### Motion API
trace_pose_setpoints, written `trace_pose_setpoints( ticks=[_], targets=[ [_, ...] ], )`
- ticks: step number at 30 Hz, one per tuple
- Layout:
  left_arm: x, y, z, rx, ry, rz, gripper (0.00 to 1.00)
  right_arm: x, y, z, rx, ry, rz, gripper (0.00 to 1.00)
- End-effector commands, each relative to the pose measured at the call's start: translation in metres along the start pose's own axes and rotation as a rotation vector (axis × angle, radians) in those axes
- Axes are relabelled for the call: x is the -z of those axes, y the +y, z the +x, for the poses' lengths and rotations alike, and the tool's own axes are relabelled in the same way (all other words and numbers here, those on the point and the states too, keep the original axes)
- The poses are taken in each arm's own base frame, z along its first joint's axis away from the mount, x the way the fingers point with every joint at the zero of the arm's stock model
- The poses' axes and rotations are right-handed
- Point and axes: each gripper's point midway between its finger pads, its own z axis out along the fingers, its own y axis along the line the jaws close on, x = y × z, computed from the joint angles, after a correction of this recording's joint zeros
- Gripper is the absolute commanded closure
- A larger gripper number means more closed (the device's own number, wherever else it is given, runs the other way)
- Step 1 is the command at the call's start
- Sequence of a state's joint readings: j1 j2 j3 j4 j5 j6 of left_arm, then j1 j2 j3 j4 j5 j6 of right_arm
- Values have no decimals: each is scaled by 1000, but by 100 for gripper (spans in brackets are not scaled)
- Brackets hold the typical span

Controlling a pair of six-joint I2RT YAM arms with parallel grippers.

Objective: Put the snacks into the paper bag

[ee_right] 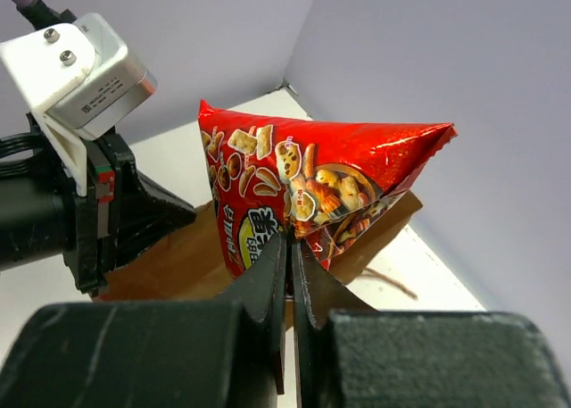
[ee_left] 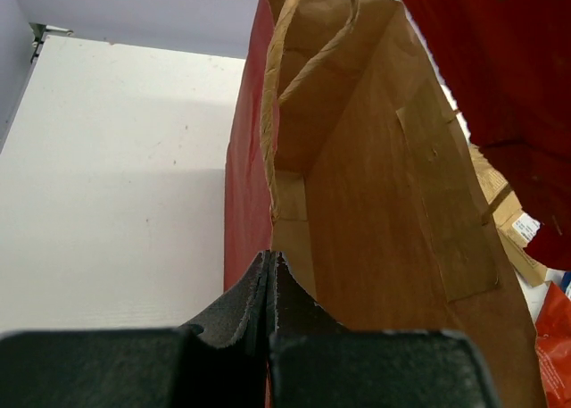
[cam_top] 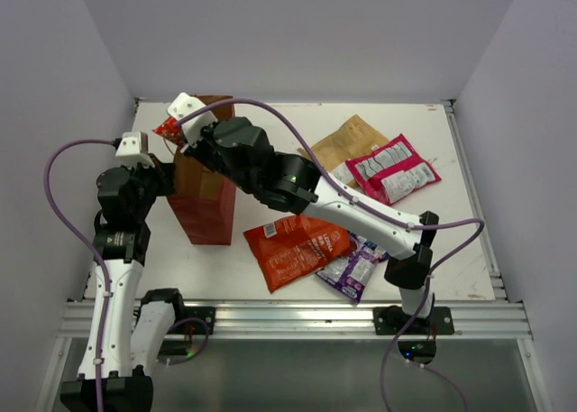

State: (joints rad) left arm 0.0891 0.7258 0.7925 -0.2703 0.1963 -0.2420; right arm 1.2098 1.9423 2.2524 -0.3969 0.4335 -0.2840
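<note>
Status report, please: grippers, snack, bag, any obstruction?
Left gripper shut on paper bag rim. Right gripper shut on small red packet, at bag mouth. Opening looks unobstructed.

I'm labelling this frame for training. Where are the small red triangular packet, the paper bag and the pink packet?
red triangular packet (ee_right: pixel 312 185), right wrist view, middle of its printed face.
paper bag (ee_left: pixel 384 212), left wrist view, brown inner wall.
pink packet (cam_top: pixel 394 170), top external view, centre of its face.

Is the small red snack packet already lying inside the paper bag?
No, the right gripper pinches the red packet in the air above the paper bag.
</note>
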Motion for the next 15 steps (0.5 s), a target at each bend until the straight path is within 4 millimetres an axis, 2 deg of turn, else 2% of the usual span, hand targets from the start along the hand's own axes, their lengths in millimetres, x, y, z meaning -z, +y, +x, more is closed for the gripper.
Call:
trace_pose_setpoints(
  ticks=[1,8,11,15],
  targets=[
    [1,-2,-6,-27,-29,10,100,-12,9,19,42,48,-6,100],
    [1,-3,-6,-27,-31,11,100,-20,30,63,47,139,-47,100],
    [1,-3,-6,-27,-31,10,100,-18,30,76,63,180,-46,100],
    [1,-3,-5,-29,-28,8,100,-11,24,84,85,210,-28,100]
  ],
)
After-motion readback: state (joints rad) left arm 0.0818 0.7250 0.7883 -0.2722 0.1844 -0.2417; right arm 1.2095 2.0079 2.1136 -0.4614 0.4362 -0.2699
